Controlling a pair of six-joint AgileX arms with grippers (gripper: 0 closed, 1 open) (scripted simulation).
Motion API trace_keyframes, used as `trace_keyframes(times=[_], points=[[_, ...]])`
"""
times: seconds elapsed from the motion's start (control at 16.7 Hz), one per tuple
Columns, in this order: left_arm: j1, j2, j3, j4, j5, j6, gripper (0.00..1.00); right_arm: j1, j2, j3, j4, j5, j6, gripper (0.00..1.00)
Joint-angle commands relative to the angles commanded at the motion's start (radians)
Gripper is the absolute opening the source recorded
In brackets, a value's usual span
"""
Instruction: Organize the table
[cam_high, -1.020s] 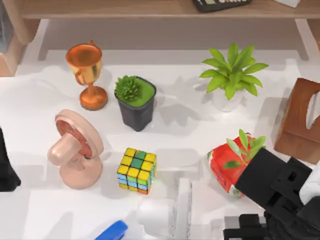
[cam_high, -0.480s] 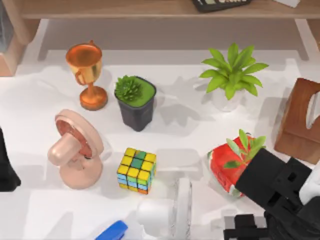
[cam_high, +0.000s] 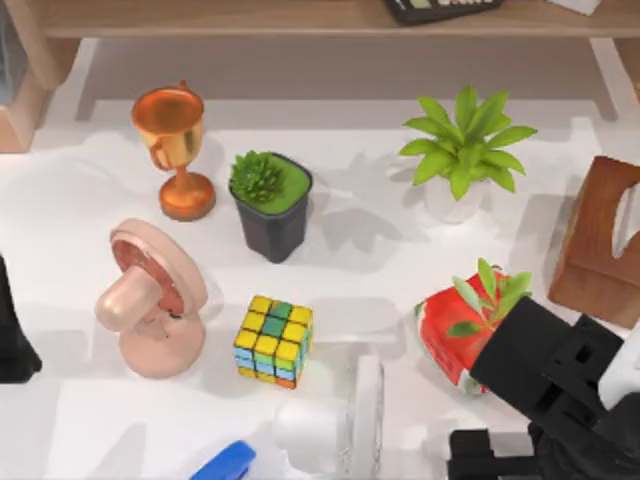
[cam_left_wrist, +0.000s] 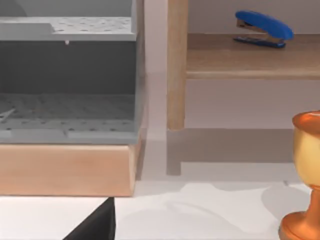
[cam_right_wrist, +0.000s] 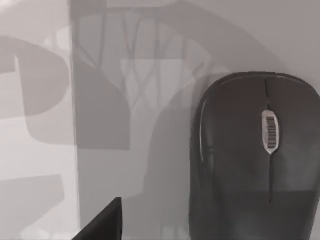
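White bench (cam_high: 400, 290) carried three potted plants, one trophy (cam_high: 175, 150), one cube (cam_high: 273, 341); gripper states could not be told.

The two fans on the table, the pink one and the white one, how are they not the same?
The pink fan stands toward the table's left, beside the Rubik's cube; the white fan sits nearer the front edge, right of the cube. The pink fan is all in view; the white fan runs off the top view's bottom edge. The pink fan's round head looks wider and thicker than the white fan's thin one. Both are small desk fans.
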Motion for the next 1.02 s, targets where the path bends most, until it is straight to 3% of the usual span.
trace_keyframes(times=[0.3,0.54,0.78,1.02], points=[[0.0,0.0,0.0,0.0,0.0,0.0,1.0,-0.03,-0.028,0.02,0.03,0.003,-0.024,1.0],[0.0,0.0,0.0,0.0,0.0,0.0,1.0,-0.21,-0.136,0.086,0.215,0.02,-0.185,1.0],[0.0,0.0,0.0,0.0,0.0,0.0,1.0,-0.505,-0.178,0.085,0.567,0.058,-0.5,1.0],[0.0,0.0,0.0,0.0,0.0,0.0,1.0,-0.834,-0.12,0.01,1.039,0.13,-0.932,1.0]])
